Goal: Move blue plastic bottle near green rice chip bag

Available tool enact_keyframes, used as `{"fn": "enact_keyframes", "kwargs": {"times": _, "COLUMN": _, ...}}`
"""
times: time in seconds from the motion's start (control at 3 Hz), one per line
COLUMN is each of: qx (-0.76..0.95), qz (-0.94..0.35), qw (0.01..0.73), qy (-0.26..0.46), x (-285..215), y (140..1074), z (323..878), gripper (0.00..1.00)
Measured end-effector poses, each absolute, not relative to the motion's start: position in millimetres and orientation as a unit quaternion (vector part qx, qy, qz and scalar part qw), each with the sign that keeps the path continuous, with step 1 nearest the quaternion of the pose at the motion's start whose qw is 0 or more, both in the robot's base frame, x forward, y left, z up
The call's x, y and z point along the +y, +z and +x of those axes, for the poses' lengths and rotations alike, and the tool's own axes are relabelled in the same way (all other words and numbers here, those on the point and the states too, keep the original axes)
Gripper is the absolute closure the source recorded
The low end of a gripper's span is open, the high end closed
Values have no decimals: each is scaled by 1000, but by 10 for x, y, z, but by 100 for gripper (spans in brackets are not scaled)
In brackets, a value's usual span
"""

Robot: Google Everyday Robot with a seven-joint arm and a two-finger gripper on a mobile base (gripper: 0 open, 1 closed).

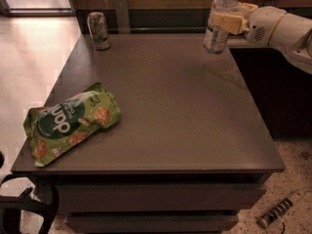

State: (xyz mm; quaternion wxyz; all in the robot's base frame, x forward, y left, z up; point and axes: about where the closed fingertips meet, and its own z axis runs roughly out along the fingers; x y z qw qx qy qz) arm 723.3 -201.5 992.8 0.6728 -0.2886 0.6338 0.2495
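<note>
The blue plastic bottle (219,19), clear with a white cap and a pale label, is upright at the table's far right, lifted a little above the surface. My gripper (227,21) comes in from the right and its yellowish fingers are shut around the bottle's middle. The green rice chip bag (69,122) lies flat near the table's front left corner, far from the bottle.
A short metal drink can (99,30) stands at the table's far left. The brown table (165,111) has a wall and dark ledge behind it. A power strip (279,212) lies on the floor at the front right. A black chair stands at the front left.
</note>
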Motion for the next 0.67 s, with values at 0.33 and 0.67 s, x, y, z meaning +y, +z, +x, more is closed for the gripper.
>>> {"fn": "enact_keyframes", "kwargs": {"times": 0.33, "qx": 623, "qz": -332, "qw": 660, "qy": 258, "x": -1809, "y": 10029, "z": 6529, "gripper": 100}}
{"fn": "enact_keyframes", "kwargs": {"times": 0.67, "qx": 617, "qz": -363, "qw": 642, "qy": 273, "x": -1598, "y": 10015, "z": 6081, "gripper": 100}}
